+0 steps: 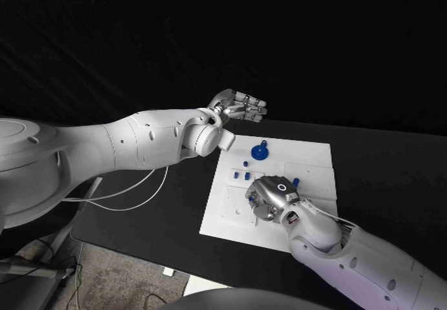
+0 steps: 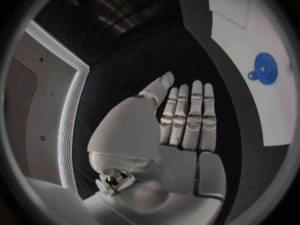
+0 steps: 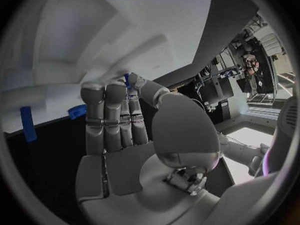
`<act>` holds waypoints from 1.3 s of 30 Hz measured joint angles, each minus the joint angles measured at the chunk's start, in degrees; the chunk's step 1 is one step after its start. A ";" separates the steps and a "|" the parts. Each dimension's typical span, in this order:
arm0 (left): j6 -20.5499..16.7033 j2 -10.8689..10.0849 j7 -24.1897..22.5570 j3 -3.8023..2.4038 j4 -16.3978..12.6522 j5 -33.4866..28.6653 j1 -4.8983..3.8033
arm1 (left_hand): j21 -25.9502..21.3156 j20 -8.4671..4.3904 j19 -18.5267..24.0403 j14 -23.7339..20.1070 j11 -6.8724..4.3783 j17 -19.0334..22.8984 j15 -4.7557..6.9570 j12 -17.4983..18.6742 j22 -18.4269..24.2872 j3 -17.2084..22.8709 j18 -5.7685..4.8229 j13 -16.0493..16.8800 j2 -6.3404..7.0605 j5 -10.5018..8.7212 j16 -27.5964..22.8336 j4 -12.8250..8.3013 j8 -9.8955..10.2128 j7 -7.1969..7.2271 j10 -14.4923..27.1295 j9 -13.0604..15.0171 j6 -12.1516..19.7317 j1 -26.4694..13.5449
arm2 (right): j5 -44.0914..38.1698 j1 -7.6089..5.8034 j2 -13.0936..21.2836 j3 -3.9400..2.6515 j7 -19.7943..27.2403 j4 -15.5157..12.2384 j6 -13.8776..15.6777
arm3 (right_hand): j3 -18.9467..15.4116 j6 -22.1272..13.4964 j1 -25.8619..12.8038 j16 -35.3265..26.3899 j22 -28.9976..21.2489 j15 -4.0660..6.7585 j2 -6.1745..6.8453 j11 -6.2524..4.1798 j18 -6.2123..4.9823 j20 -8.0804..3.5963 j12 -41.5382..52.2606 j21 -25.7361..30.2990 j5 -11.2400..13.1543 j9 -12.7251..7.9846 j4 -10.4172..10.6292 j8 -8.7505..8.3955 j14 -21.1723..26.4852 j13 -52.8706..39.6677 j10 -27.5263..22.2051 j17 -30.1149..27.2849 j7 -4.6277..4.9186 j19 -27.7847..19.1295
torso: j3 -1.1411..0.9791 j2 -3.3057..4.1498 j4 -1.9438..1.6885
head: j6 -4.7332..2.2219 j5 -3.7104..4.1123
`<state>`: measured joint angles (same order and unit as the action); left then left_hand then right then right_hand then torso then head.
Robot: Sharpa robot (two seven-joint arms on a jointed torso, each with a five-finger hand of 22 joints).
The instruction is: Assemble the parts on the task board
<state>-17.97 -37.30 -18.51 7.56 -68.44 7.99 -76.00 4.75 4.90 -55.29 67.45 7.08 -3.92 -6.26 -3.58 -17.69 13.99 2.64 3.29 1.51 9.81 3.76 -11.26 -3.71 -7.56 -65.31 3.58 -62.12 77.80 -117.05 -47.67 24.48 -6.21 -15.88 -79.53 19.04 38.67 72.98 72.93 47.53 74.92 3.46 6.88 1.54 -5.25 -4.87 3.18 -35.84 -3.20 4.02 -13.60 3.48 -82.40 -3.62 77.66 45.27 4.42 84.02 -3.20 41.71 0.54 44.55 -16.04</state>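
Right hand (image 1: 271, 199) is low over the task board's (image 1: 312, 158) near half, pinching a small blue part (image 3: 127, 79); a tilted entry could jam it. Left hand (image 1: 238, 106), flat and empty, hovers beyond the far-left corner.

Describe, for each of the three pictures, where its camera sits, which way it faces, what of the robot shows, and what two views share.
Head view: on the robot's head, looking down at the task board; both arms come in, left hand raised beyond the board, right hand over it.
Left wrist view: behind the left hand, fingers straight and holding nothing, facing past it to the board's edge.
Right wrist view: behind the right hand, a small blue part at its fingertips.
Shared: the blue gear shows in head and left wrist views.
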 measured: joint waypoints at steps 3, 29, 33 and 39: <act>0.05 -0.04 0.07 0.00 0.00 0.00 -0.01 | 0.00 0.00 0.00 0.00 0.12 0.00 0.00 0.00 0.13 0.00 0.00 0.00 0.00 0.00 0.00 0.00 0.00 0.00 0.12 0.00 0.00 0.00 | 0.09 0.01 0.05 0.08 0.06 0.03 0.03 | -0.58 -2.10 -1.10 0.00 0.00 0.00 1.09 0.66 0.04 0.00 0.13 0.56 -3.36 -0.12 0.59 0.01 0.01 -0.24 -2.69 -0.10 0.66 0.00 | -0.03 -0.02 0.07 | 0.05 -0.09; 0.26 -0.61 0.40 0.01 0.32 0.03 -0.05 | 0.00 0.00 0.00 0.00 0.01 0.00 0.00 0.00 0.37 -0.16 0.00 0.00 -0.23 0.00 0.00 0.15 0.00 0.00 0.41 0.00 0.00 0.23 | 2.58 -0.26 5.49 -3.02 -0.60 -8.36 4.33 | -14.64 -8.35 0.77 -0.03 -0.01 -2.26 4.97 3.99 -3.66 2.76 0.50 6.91 -4.44 -0.38 4.53 0.39 -0.02 0.29 -15.42 -3.29 1.00 -0.10 | -0.08 -0.14 0.27 | -0.90 0.83; 0.26 -0.86 0.42 0.01 0.33 0.04 -0.06 | 0.00 0.00 0.00 0.00 0.01 0.00 0.00 0.00 0.37 -0.16 0.00 0.00 -0.23 0.00 0.00 0.16 0.00 0.00 0.41 0.00 0.00 0.23 | 3.10 -0.40 7.63 -6.24 -1.09 -11.04 3.78 | -12.72 -8.44 1.16 0.45 -0.01 -2.24 5.02 3.37 -3.66 2.76 0.50 6.48 -3.68 -0.37 5.23 0.39 0.00 0.29 -13.06 -3.57 1.10 -0.09 | -0.08 -0.14 0.27 | -1.53 1.47; 0.26 -1.30 0.43 0.02 0.25 0.05 -0.06 | 0.00 0.00 0.00 0.00 0.01 0.00 0.00 0.00 0.37 -0.16 0.00 0.00 -0.23 0.00 0.00 0.15 0.00 0.00 0.41 0.00 0.00 0.23 | 3.90 -1.62 10.97 -9.63 -1.69 -12.43 0.66 | -5.03 -8.56 0.46 0.93 -0.01 -2.23 5.73 2.96 -3.65 2.76 0.27 5.20 -3.24 -0.37 3.78 0.39 0.00 0.29 -10.90 -3.66 1.22 -0.09 | -0.01 -0.16 0.44 | -2.40 2.44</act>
<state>-17.72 -38.60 -18.09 7.58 -68.18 8.04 -76.06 4.75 4.90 -55.29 67.45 7.09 -3.92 -6.26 -3.58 -17.32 13.83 2.64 3.29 1.28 9.81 3.76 -11.11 -3.71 -7.56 -64.90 3.58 -62.12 78.03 -113.15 -49.29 35.45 -15.84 -17.57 -91.96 19.70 33.64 64.42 73.39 48.46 74.91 1.22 12.60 4.50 -8.90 -2.12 3.46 -30.65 -6.44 3.65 -9.82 3.87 -82.41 -3.33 66.77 41.61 5.64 83.93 -3.21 41.55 0.98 42.15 -13.60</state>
